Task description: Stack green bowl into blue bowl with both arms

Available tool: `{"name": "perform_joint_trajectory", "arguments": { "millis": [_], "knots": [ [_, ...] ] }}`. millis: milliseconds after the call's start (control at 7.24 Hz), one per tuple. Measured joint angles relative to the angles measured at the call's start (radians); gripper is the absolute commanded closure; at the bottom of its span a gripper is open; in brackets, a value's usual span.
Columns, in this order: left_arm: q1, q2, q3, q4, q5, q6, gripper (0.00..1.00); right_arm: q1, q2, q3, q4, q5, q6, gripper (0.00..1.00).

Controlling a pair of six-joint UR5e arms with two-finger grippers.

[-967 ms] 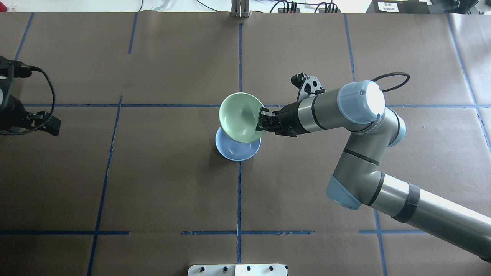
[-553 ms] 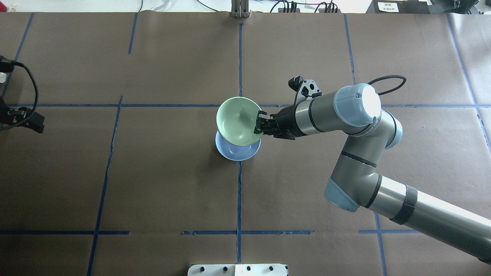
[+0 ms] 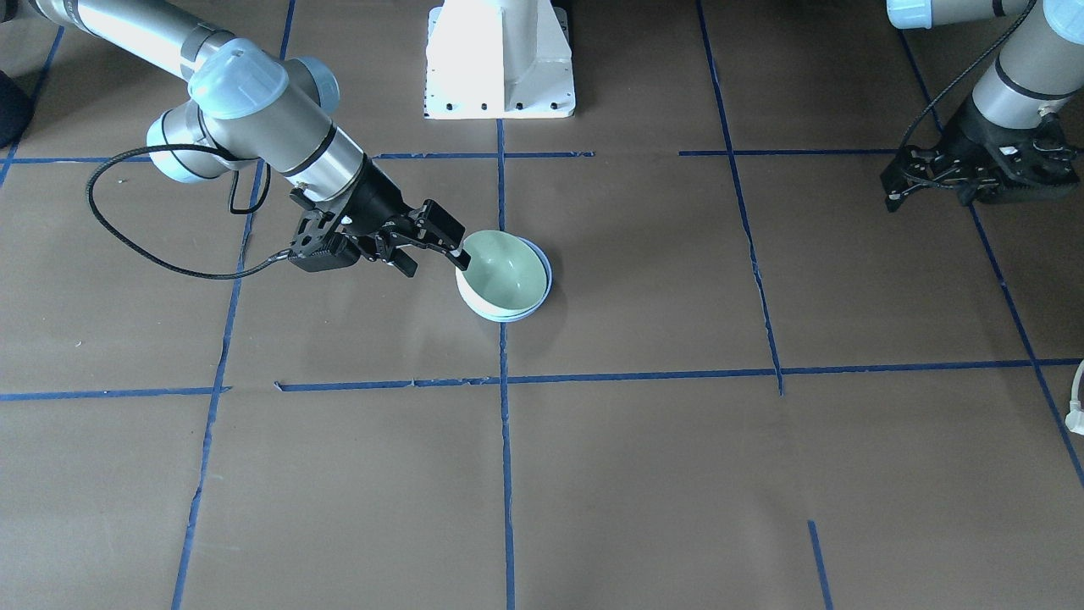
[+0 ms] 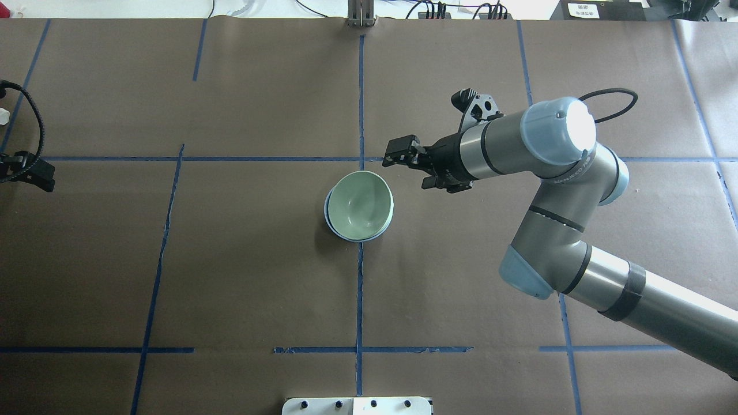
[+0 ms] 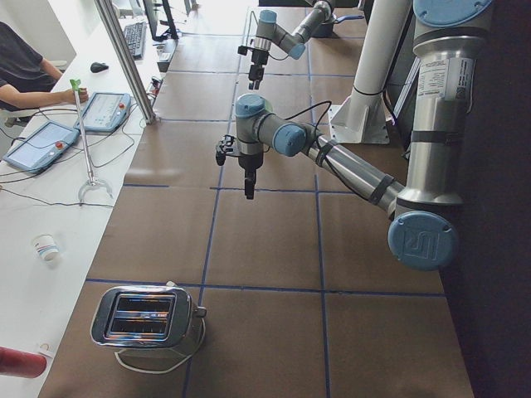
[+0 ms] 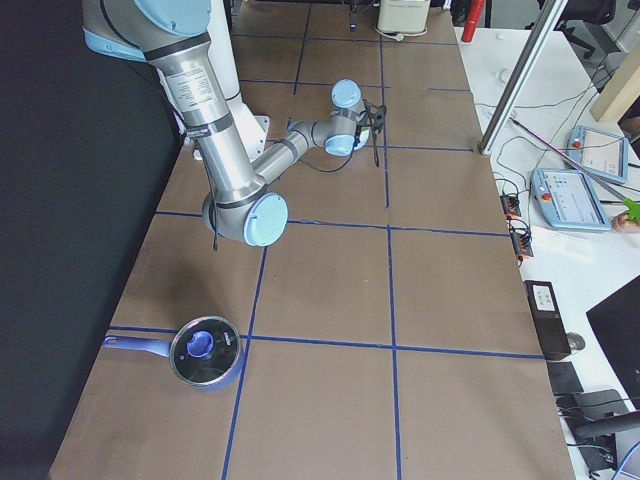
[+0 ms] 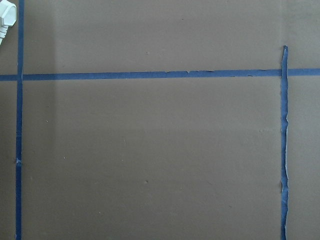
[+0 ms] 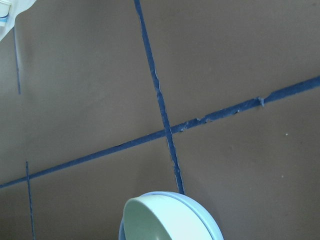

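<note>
2 bowls nested on the brown bench [image 4: 230,259], green bowl [image 4: 358,203] sitting inside blue bowl [image 4: 327,217], right gripper [image 4: 406,172] just beside them, fingers apart, left gripper [image 3: 915,182] well apart, cannot tell its fingers' state.

small round pale mint-green glossy bowl [image 4: 360,203]: seated tilted inside the blue one, gripped by nothing, centre of the overhead frame | small round pale periwinkle-blue bowl [image 3: 506,317]: set upright beneath, only a thin rim crescent seen | silver-grey tubular right arm [image 4: 501,147]: right gripper [image 4: 414,170] spread, apart from both bowls, just upper right of them
</note>
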Motion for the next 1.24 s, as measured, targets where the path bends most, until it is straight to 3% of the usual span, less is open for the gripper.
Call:
{"name": "perform_joint_trajectory", "arguments": {
  "millis": [276, 553, 967, 1244],
  "knots": [
    [-0.017, 0.009, 0.048, 0.0, 0.004, 0.005, 0.0, 0.105, -0.011, 0.052, -0.152, 0.095, -0.154, 0.0],
    [-0.1, 0.011, 0.094, 0.001, -0.003, 0.049, 0.0, 0.254, -0.053, 0.055, -0.248, 0.26, -0.436, 0.0],
    [-0.247, 0.012, 0.171, 0.013, -0.082, 0.296, 0.0, 0.479, -0.224, 0.049, -0.272, 0.442, -0.877, 0.0],
    [-0.345, 0.012, 0.265, 0.014, -0.13, 0.507, 0.0, 0.595, -0.362, 0.043, -0.288, 0.48, -1.151, 0.0]
  ]
}}
